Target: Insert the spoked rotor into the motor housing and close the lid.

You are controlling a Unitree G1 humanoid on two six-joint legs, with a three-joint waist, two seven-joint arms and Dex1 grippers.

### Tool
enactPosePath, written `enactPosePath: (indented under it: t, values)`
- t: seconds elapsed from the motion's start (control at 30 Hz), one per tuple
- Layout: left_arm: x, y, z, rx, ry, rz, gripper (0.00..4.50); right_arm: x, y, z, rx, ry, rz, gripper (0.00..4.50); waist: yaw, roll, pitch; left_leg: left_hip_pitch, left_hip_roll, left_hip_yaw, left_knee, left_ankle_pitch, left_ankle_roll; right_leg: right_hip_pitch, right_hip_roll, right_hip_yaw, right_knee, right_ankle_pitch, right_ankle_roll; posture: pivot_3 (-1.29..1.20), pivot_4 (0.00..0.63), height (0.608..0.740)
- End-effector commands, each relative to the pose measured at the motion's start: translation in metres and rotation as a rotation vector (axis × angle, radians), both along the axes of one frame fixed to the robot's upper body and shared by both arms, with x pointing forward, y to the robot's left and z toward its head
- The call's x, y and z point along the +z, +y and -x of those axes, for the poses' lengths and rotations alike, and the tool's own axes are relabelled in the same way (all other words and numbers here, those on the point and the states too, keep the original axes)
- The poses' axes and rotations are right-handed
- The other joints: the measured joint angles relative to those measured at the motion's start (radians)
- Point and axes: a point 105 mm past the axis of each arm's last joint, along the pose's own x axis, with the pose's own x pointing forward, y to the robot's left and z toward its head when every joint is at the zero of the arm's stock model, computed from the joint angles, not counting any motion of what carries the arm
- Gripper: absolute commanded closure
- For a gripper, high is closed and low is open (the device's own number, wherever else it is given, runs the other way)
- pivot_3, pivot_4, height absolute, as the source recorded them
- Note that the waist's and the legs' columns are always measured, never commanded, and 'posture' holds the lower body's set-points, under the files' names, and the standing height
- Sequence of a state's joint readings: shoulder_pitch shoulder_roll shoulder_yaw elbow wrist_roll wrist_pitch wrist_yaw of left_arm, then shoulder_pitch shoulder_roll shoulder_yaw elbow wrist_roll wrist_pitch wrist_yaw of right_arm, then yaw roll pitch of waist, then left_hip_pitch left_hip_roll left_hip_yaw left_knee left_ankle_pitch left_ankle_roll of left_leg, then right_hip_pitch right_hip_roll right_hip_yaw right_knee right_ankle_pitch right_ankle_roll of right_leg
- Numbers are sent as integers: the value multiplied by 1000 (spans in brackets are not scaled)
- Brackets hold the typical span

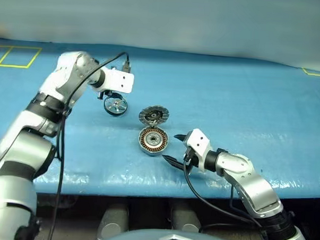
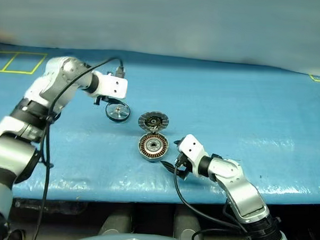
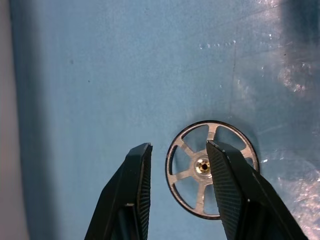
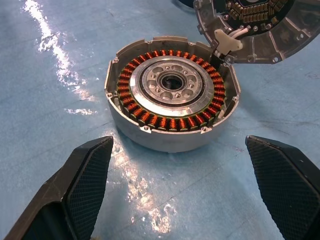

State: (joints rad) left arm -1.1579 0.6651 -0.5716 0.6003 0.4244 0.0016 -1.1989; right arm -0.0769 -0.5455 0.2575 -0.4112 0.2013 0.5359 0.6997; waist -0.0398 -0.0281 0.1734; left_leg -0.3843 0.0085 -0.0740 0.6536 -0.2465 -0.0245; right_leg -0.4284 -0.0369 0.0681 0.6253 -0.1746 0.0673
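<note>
Blue plastic sheeting (image 1: 246, 102) covered the table, glossy and wrinkled near the front edge. On it, about midway across, sat the housing (image 1: 152, 141), a shallow silver cup with a ring of copper-brown windings around a pale hub, open to the top. Its lid (image 1: 154, 116) was swung back on the far side, still joined at the hinge, with the dark ribbed inner face turned up.

Left of the lid and apart from it, the rotor (image 1: 115, 106) lay flat on the sheeting, silver, with spokes running from a small central hub to the rim. The left gripper (image 1: 104, 96) hung just above it at the rotor's far-left side, pointing steeply down. In the left wrist view its two black fingers (image 3: 131, 200) stood parted, with blue sheeting and part of the rotor in the gap between them; one finger crossed in front of part of the rotor (image 3: 192, 172), and nothing was held between them.

The right gripper (image 1: 173, 148) sat low at the housing's near-right side, just beside the cup and aimed at it. Its jaws were spread wide and empty; in the right wrist view the two textured pads (image 4: 90, 185) stood well apart, with the housing (image 4: 172, 95) beyond the gap and the lid (image 4: 260, 25) tipped up behind it. Neither finger touched the cup.
</note>
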Motion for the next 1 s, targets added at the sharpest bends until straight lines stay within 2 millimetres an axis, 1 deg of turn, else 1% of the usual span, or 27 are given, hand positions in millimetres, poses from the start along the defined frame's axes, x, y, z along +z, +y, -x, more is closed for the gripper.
enactPosePath:
  t: [0.03, 0.07, 0.13, 0.23, 0.3, 0.47, 0.57, 0.77, 0.9, 1.0]
  values:
    - [3, -5, -10, -11, -8, -84, 2419, 10, -1, -1, 17, -34, 1, 0, -2, 0, 0, 0, 0, 0, 0, 0, 0, 0, 0, 0, 0, 0, 0, 0, 150, 740]
    - [2, -5, -12, -14, -5, -104, 2231, 11, -2, -1, 13, -36, 4, 0, -4, 0, 0, 0, 0, 0, 0, 0, 0, 0, 0, 0, 0, 0, 0, 0, 150, 740]
    - [-4, -3, -17, -1, -17, -151, 1704, 15, -4, -3, -4, -49, 1, 0, -6, 0, 0, 0, 0, 0, 0, -1, 1, 0, 0, 0, 0, 0, 0, 0, 150, 740]
    - [-11, -1, -24, 20, -43, -187, 673, 16, -6, -4, -16, -55, 4, 0, -10, -1, 1, 0, 0, 0, 0, -1, 1, -1, 0, 0, 0, 0, 0, 0, 150, 740]
    - [-17, 4, -26, 35, -30, -210, 673, 14, -8, -3, -24, -52, 11, 0, -10, -1, 1, -1, 0, -1, 1, -1, 1, -1, 0, 0, 0, 0, 1, 0, 150, 740]
    - [-25, 13, -27, 56, -15, -233, 673, 13, -9, -2, -40, -53, 10, 0, -9, -3, 2, -2, 0, -1, 2, -1, 1, -1, 0, 0, 0, 1, 2, 0, 150, 740]
    - [-33, 17, -26, 66, 8, -245, 673, 13, -9, -2, -48, -54, 6, 0, -7, -3, 2, -3, 0, -1, 3, -1, 2, -1, 0, 0, 0, 3, 5, 0, 150, 740]
    - [-38, 20, -22, 73, 46, -215, 673, 12, -10, -2, -58, -54, 10, 0, -5, -3, 2, -5, 0, -1, 7, -1, 2, -1, 0, 0, 1, 3, 5, 0, 150, 740]
    - [-43, 27, -19, 79, 64, -218, 673, 12, -9, -3, -58, -54, 10, 0, -5, -3, 2, -5, 0, -1, 8, -1, 2, -1, 0, 0, 1, 3, 5, 0, 150, 740]
    - [-38, 30, -19, 81, 56, -204, 673, 12, -9, -3, -57, -52, 14, 0, -5, -3, 2, -5, 0, -1, 8, -1, 2, -1, 0, 0, 1, 3, 6, 0, 150, 740]
